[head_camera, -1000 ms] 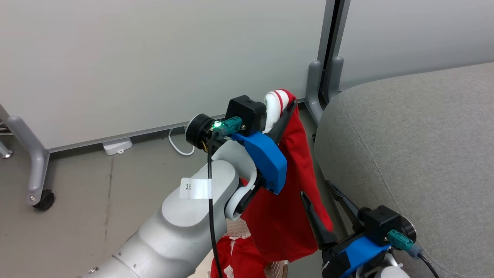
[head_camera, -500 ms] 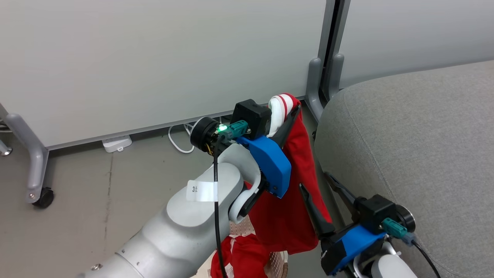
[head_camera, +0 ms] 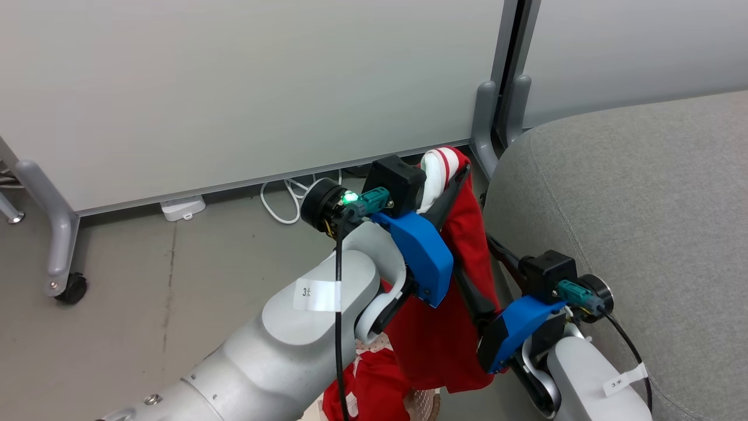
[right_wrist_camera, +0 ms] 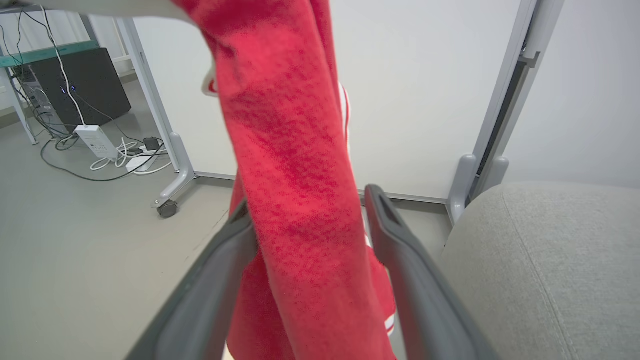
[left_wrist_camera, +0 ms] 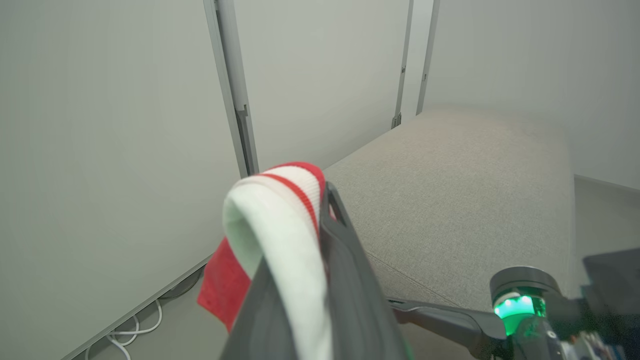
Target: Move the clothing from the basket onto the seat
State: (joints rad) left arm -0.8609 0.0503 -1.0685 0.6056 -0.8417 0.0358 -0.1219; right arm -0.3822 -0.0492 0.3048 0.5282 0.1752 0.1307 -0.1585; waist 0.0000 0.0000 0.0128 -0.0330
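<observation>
Clothing, head view: you have one red piece hanging clear of the basket, just beside the seat edge and not yet over it. The left gripper holds it high, evidently so the tail lifts out. A second garment lies in the basket, further from the seat. Left wrist view: the jaws are pressed together on the white trim, with the seat ahead. Right wrist view: the right gripper has its jaws spread wide either side of the hanging cloth and grips nothing. It appears placed to steady or take the lower part.
</observation>
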